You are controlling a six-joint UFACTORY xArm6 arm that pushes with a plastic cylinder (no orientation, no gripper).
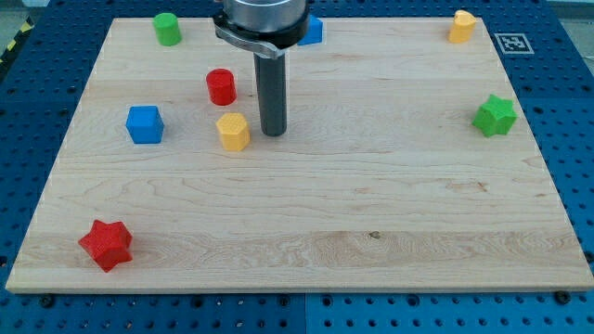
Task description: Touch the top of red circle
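Note:
The red circle (pixel 221 86) is a short red cylinder standing on the wooden board in the upper left part of the view. My tip (pixel 273 133) rests on the board to the right of and below the red circle, a short gap away from it. The tip stands just right of a yellow hexagon block (pixel 234 132), close to it but apart. The dark rod rises from the tip to the arm's grey body at the view's top.
A blue cube (pixel 145 124) lies left of the yellow hexagon. A green cylinder (pixel 167 29) sits at the top left, a blue block (pixel 311 32) partly behind the arm, a yellow block (pixel 461 27) top right, a green star (pixel 495 115) at the right, a red star (pixel 107 244) bottom left.

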